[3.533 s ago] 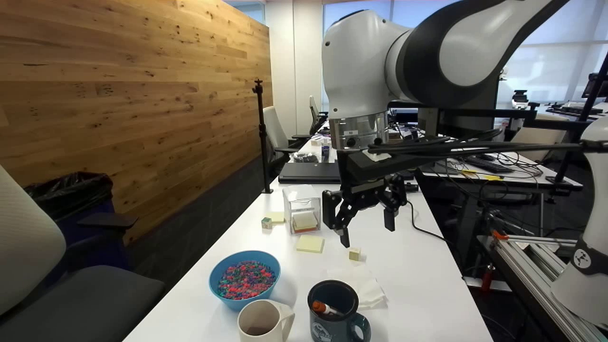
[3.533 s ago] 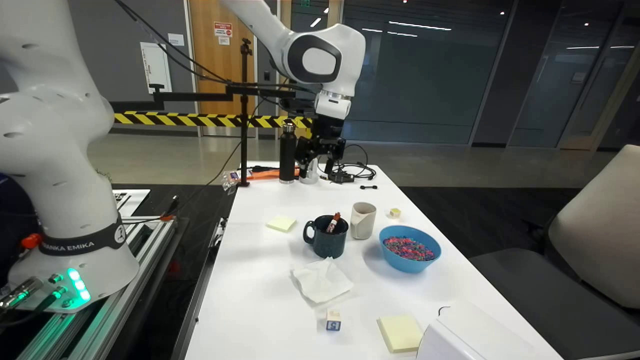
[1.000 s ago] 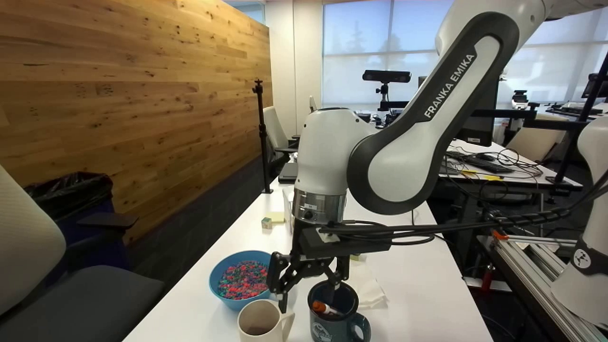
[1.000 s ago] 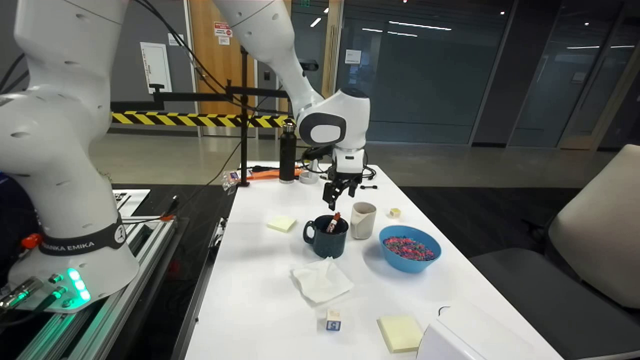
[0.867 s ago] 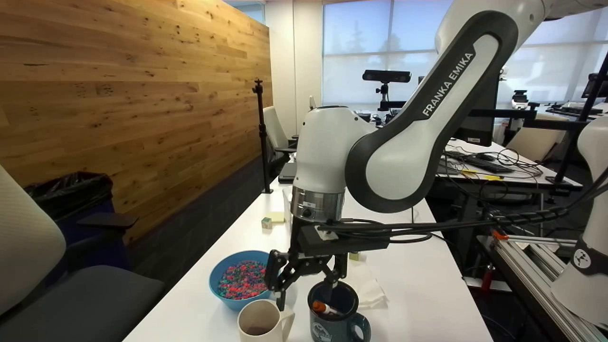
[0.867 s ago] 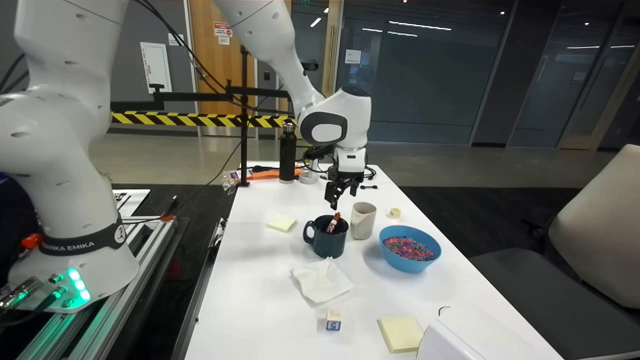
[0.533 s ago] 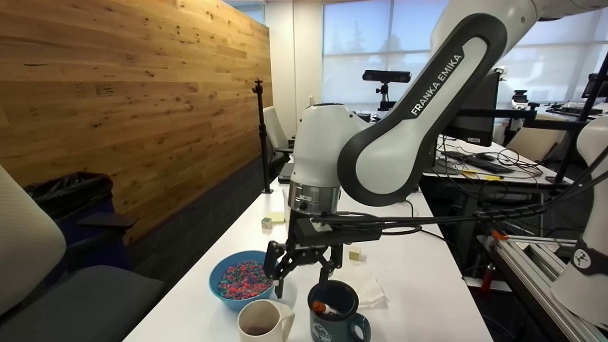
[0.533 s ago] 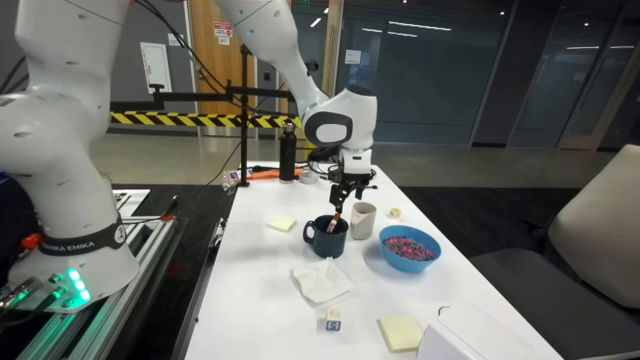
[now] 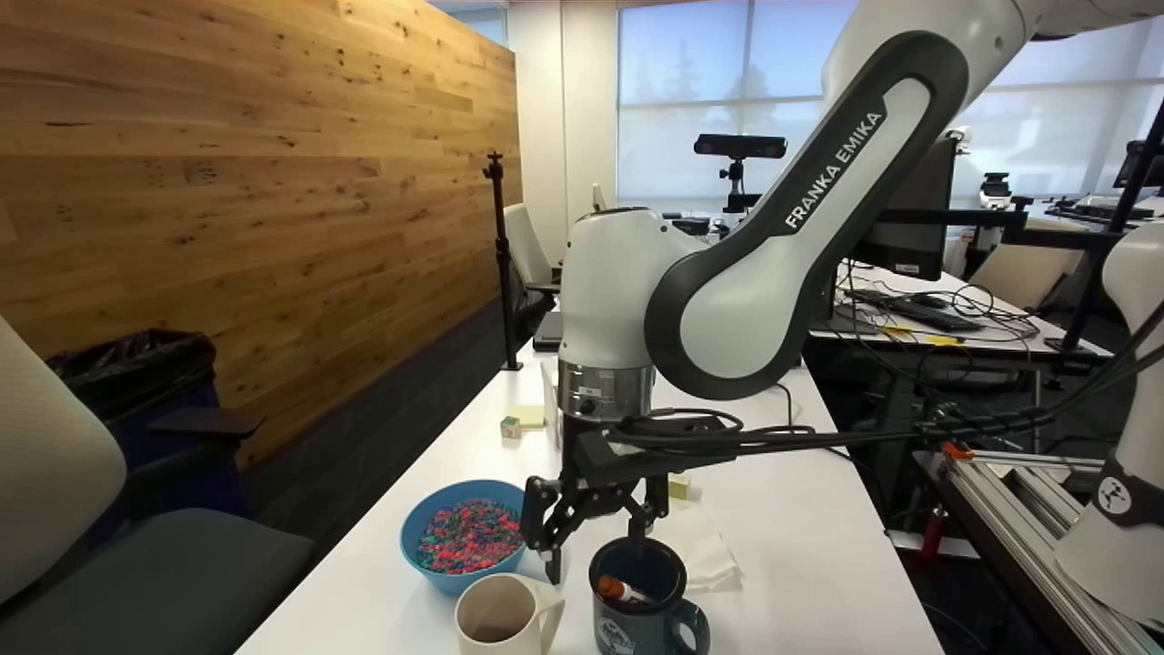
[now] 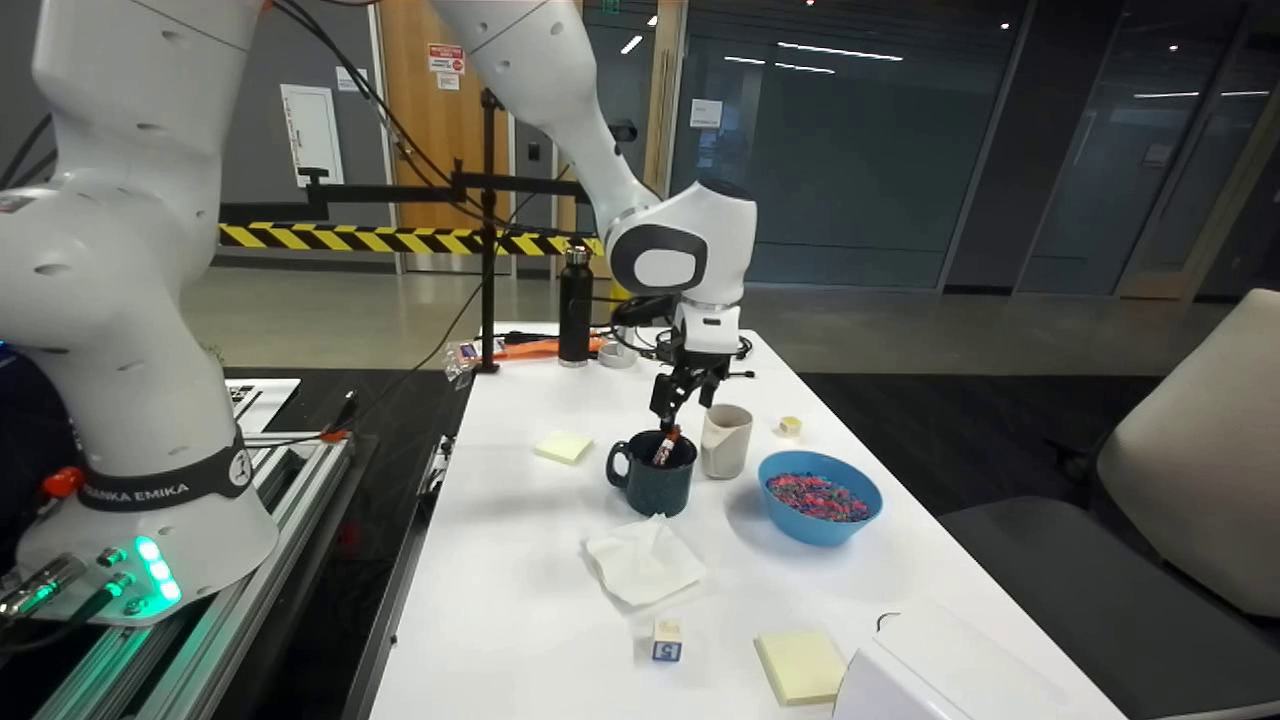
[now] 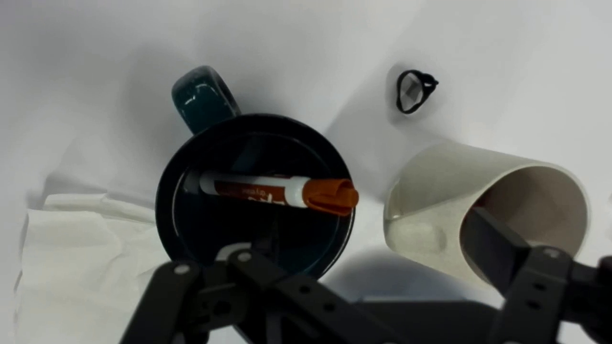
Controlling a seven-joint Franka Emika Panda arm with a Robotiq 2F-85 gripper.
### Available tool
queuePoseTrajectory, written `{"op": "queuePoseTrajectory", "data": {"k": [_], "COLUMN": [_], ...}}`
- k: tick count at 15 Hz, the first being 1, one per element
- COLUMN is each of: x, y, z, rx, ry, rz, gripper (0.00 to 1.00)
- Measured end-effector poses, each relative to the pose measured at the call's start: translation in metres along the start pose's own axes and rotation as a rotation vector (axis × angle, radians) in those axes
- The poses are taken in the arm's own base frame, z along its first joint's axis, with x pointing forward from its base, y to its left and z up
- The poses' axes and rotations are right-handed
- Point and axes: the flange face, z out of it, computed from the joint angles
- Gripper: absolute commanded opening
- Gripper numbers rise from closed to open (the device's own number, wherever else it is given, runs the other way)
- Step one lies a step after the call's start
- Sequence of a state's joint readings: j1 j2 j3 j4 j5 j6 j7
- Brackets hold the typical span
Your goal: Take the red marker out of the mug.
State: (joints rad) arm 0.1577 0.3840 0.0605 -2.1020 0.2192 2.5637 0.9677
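Observation:
The dark mug (image 9: 627,632) stands upright on the table, also in an exterior view (image 10: 655,492) and the wrist view (image 11: 203,98). The red marker (image 9: 618,589) leans inside it, orange-red cap up at the rim, as the wrist view (image 11: 253,191) and an exterior view (image 10: 663,452) show. My gripper (image 9: 596,557) is open and empty, pointing down above the mug and cup. In the wrist view (image 11: 375,234) one finger overlaps the mug's opening and the other overlaps the cup's. In an exterior view my gripper (image 10: 687,412) has one fingertip close above the marker's cap.
The off-white cup (image 9: 505,628) stands close beside the mug, also in the wrist view (image 11: 425,210). The blue bowl (image 10: 805,525) of coloured beads is beside the cup. A white tissue (image 10: 645,562), a small block (image 10: 667,640) and sticky notes (image 10: 800,667) lie on the table.
Over 3.5 seconds my open gripper has come down and across to above the mug and cup. In the last half second it has shifted slightly lower and toward the mug. Marker and mug have not moved.

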Motion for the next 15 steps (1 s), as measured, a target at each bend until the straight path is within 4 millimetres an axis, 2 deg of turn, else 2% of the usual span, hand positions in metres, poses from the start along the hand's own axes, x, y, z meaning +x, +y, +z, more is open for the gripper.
{"op": "queuePoseTrajectory", "data": {"k": [4,11,15], "x": [-0.006,0.006,0.005], "y": [-0.001,0.0,0.0], "z": [0.007,0.008,0.012], "rx": [-0.018,-0.052,-0.059], "ry": [-0.005,0.02,0.019], "rz": [-0.021,-0.05,-0.055], "gripper": [1.0,1.0,1.0]}}
